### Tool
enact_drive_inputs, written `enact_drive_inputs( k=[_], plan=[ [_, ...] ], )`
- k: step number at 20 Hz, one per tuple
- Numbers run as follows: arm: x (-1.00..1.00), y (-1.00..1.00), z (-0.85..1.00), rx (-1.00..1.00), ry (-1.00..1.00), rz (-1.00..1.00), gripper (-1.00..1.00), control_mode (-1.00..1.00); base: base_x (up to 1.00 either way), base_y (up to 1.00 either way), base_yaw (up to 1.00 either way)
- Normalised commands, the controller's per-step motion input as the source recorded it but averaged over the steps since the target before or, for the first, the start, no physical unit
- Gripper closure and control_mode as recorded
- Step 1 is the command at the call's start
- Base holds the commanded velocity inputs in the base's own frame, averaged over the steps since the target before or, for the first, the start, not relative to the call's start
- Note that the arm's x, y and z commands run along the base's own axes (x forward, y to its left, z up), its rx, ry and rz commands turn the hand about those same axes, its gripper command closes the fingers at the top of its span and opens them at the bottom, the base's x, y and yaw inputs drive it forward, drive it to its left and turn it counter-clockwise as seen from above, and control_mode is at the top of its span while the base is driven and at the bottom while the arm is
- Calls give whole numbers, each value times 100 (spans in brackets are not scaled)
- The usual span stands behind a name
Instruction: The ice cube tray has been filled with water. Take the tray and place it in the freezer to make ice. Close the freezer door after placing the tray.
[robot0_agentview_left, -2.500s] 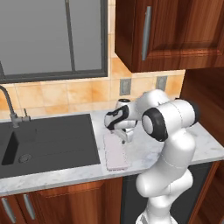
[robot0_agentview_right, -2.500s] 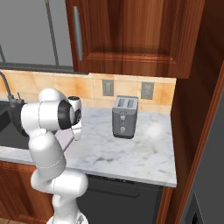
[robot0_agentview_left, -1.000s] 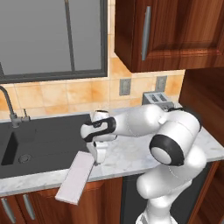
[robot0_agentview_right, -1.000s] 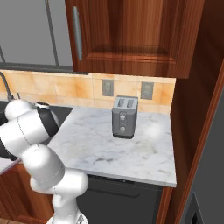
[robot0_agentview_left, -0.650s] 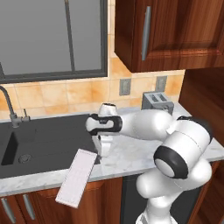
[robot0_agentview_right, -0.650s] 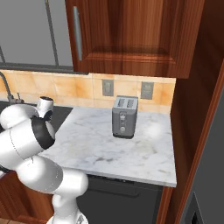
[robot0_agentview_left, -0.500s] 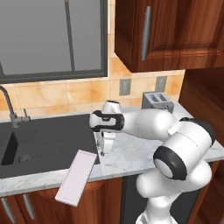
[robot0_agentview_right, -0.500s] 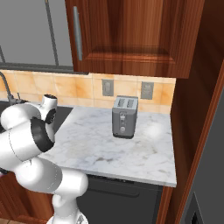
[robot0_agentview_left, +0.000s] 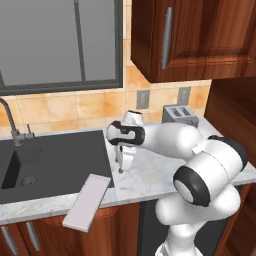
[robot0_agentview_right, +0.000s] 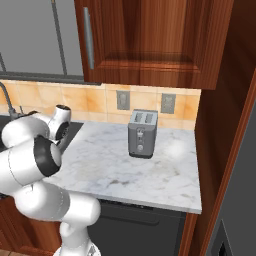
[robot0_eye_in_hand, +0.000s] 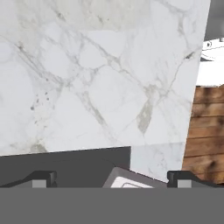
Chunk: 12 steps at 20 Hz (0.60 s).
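Observation:
The ice cube tray (robot0_agentview_left: 87, 201) is a pale flat slab lying askew at the sink's front right corner, its near end hanging past the counter's front edge. My gripper (robot0_agentview_left: 121, 162) points down over the marble just right of the sink, up and to the right of the tray, apart from it. Its jaws stand open with nothing between them. In the hand view the gripper (robot0_eye_in_hand: 111, 179) looks onto marble, with a corner of the tray (robot0_eye_in_hand: 127, 180) low between the fingertips (robot0_eye_in_hand: 41, 178). A grey strip at the far right looks like the freezer door (robot0_agentview_right: 240, 190); I cannot tell whether it is open.
A dark sink (robot0_agentview_left: 55, 160) with a faucet (robot0_agentview_left: 12, 125) lies left of the gripper. A grey toaster (robot0_agentview_right: 141, 133) stands at the back of the marble counter (robot0_agentview_right: 150, 175). Wooden cabinets (robot0_agentview_right: 145, 40) hang above, and a wood side panel bounds the counter on the right.
The tray went from flat on the counter to askew over the front edge by the sink. Over the last second my open gripper drew right, away from it; the tray shifted slightly.

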Motion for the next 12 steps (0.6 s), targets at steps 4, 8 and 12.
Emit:
enact_drive_inputs(
  k=[4,8,12],
  plan=[
    [-54,9,31,-1,-15,0,-100,-100,0,0,0],
    [-62,10,32,-4,-16,1,-100,-100,0,0,0],
    [-64,14,37,-8,-18,4,-100,-100,0,0,0]
  ],
)
